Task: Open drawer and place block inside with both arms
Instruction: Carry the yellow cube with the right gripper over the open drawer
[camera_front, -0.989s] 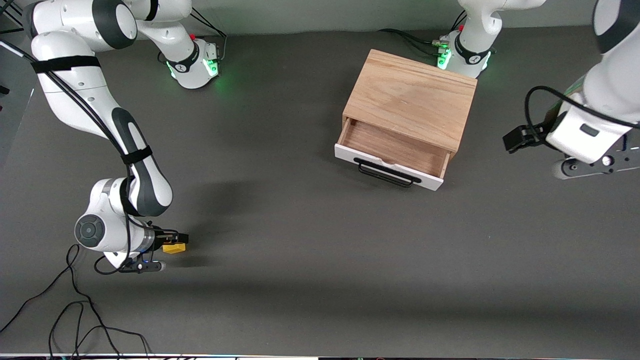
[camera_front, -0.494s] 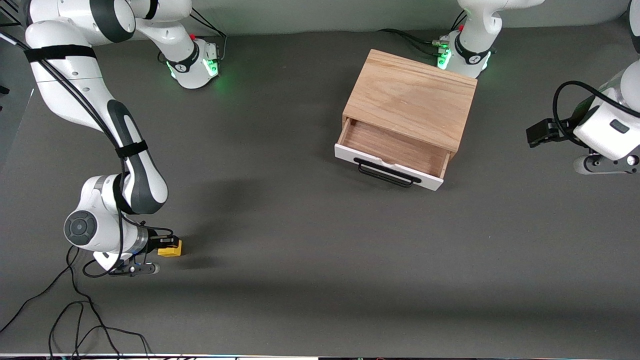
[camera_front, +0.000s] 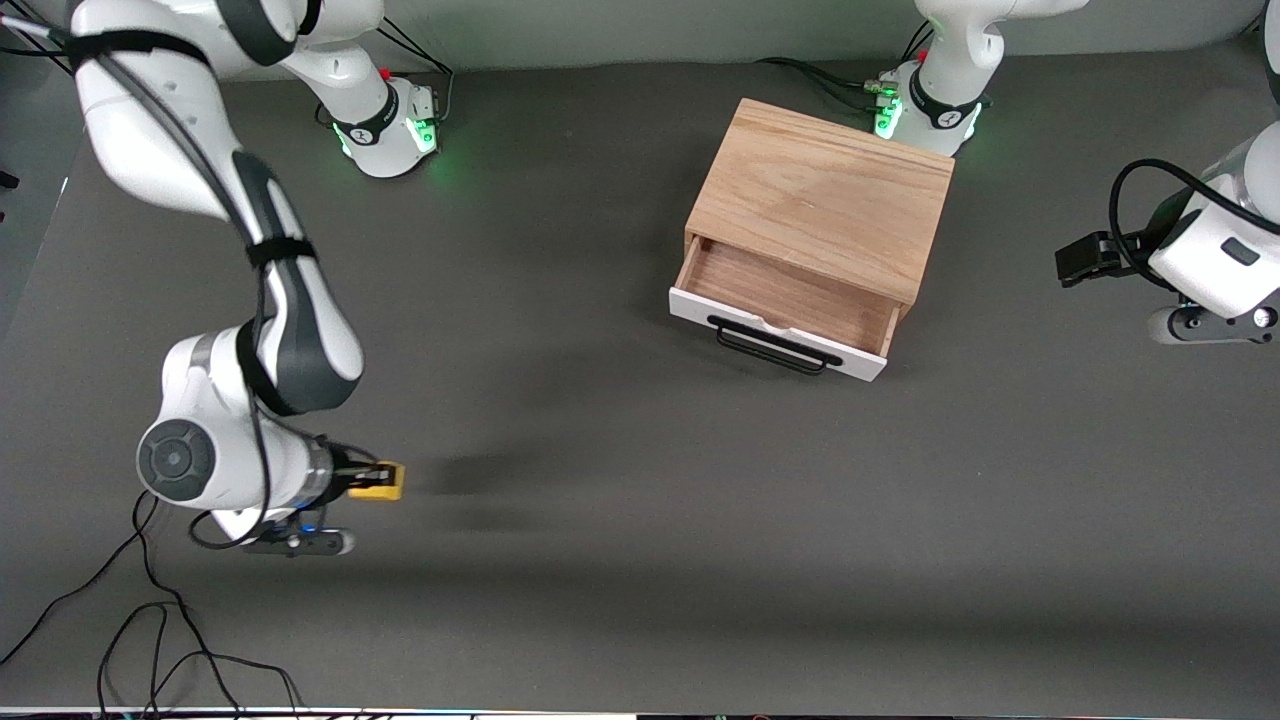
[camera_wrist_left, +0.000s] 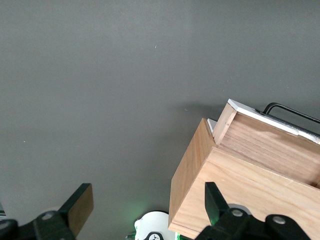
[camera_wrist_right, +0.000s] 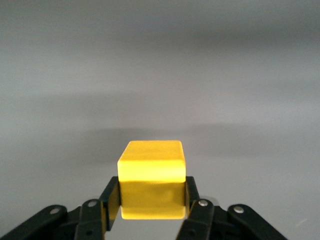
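Right wrist view shows the right gripper (camera_wrist_right: 151, 200) pads clamping the block (camera_wrist_right: 151, 186); left gripper (camera_wrist_left: 142, 210) spread empty, waiting; drawer (camera_front: 785, 308) at the lower right of its view.

A robot lab: two bench-mounted arms (camera_front: 250, 300) on a grey table (camera_front: 600, 520).

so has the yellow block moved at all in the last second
Yes. The block, clamped in the right gripper, has been lifted and carried slightly toward the open drawer, which stayed put.

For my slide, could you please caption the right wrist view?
Right gripper shut on the yellow block, held above the bare grey table.
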